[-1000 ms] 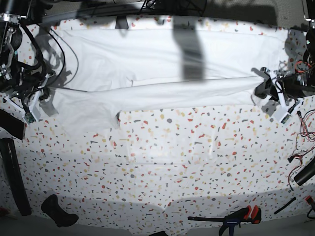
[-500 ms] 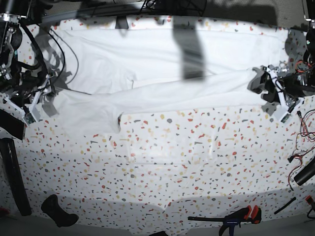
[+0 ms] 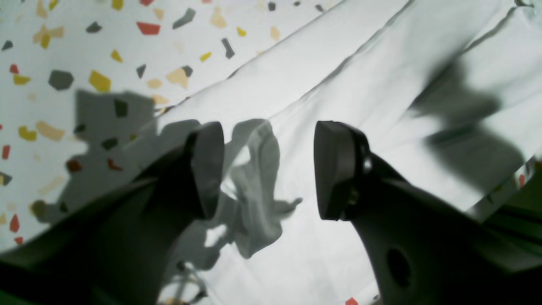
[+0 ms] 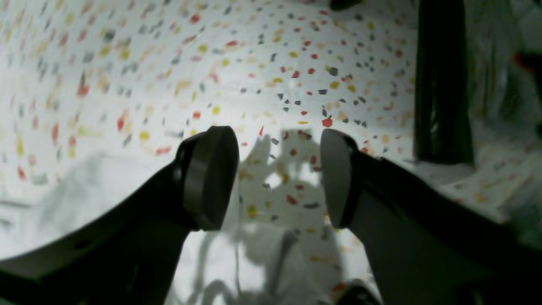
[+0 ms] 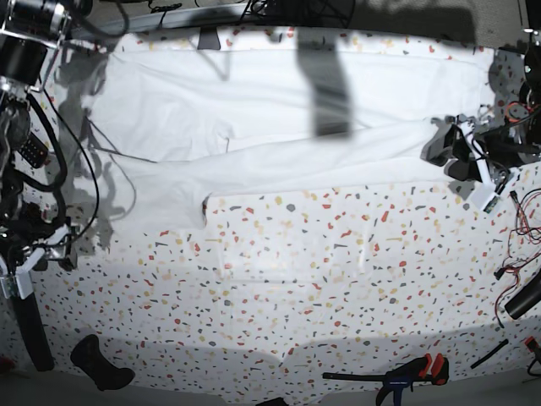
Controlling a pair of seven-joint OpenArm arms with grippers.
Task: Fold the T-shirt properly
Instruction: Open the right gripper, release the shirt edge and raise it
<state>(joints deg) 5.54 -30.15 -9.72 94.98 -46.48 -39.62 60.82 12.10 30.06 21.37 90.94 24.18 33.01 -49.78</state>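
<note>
We've got the T-shirt (image 5: pixel 279 127) spread across the table's (image 5: pixel 296 279) far half. Left gripper (image 3: pixel 269 169) hangs jaws apart over its right edge; right gripper (image 4: pixel 279 178), also apart, sits off its left end.

text: none legible | labels: none | brands: none | numbers: none | signs: none

Base cam high, facing whole tabletop (image 5: pixel 287 279); wrist cams low, close behind tools, sharing it.
</note>
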